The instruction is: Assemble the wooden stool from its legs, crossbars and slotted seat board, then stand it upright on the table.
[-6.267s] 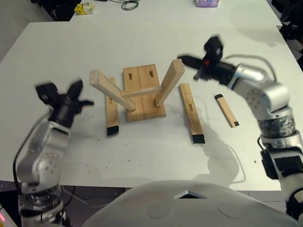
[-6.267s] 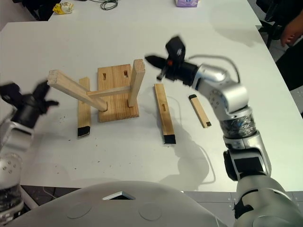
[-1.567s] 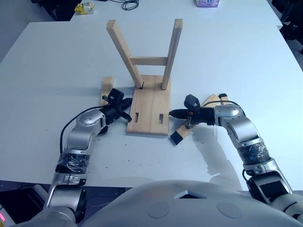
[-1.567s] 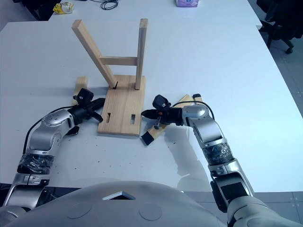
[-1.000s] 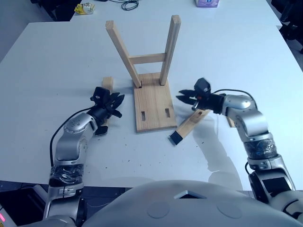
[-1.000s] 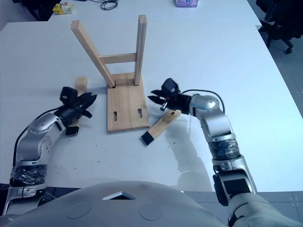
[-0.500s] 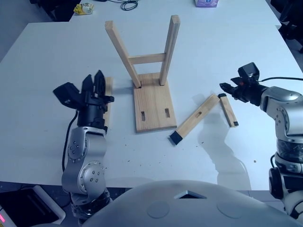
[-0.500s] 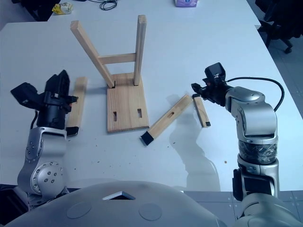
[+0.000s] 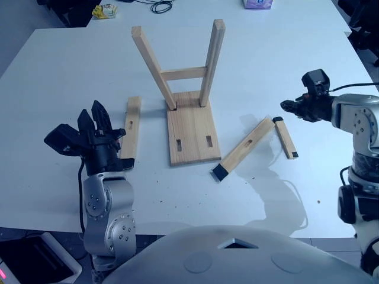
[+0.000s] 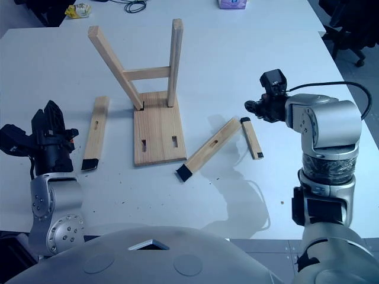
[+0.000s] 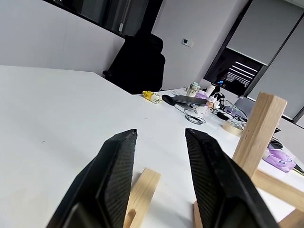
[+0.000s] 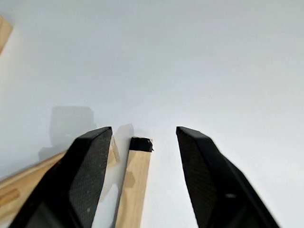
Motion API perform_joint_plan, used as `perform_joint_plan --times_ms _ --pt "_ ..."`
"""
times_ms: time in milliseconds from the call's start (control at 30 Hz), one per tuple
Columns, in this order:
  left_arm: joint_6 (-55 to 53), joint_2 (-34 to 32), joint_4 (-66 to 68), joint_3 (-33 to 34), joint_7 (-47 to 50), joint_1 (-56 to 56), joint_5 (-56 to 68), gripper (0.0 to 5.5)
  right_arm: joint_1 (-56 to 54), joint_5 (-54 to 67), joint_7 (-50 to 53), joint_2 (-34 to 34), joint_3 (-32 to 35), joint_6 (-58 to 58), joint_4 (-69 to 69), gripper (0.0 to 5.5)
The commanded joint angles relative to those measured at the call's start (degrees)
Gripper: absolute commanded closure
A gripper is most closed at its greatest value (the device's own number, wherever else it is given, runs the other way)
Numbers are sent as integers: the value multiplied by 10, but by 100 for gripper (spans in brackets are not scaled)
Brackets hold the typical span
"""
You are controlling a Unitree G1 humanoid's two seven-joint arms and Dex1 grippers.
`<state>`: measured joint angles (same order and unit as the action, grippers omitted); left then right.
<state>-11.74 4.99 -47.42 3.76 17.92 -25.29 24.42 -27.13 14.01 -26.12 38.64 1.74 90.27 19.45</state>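
**Pale wood half joined, both my grippers empty**

Grained seat board [image 9: 190, 127] lies flat mid-tabletop [image 9: 71, 59]. Two square legs [image 9: 212, 62] stand in its far slots, tied by a crossbar [image 9: 185, 73]. My left gripper [image 11: 160, 133] is lifted over the near-left corner, its textured black fingers [image 11: 116, 180] spread, holding nothing, with a loose black-capped leg [image 9: 130, 127] nearby. My right gripper [image 12: 145, 130] hangs toward the right edge, jaws apart, by a short black-tipped bar [image 9: 285, 137] and a slanting leg [image 9: 244, 148].

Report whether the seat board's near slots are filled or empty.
Empty: both near slots are open holes in the seat board; the two legs stand at its far end.
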Motion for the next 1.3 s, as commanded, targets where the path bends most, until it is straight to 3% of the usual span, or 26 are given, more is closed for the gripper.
perform_joint_plan --times_ms 33,367,800,1167,1300 --pt "27 50 14 -21 17 -16 -20 360 8 25 -35 57 -35 -17 -43 300" --pt "44 33 48 -33 21 15 -37 360 -35 64 -116 107 -118 -58 -166 300" --pt "40 14 72 -20 13 43 -22 360 -1 99 -113 94 -97 -3 -149 300" --pt "18 0 70 -1 6 58 -10 360 112 66 8 -7 -14 18 -65 300" --pt "-4 -14 76 18 0 84 2 360 157 28 76 -76 39 -19 -49 375"
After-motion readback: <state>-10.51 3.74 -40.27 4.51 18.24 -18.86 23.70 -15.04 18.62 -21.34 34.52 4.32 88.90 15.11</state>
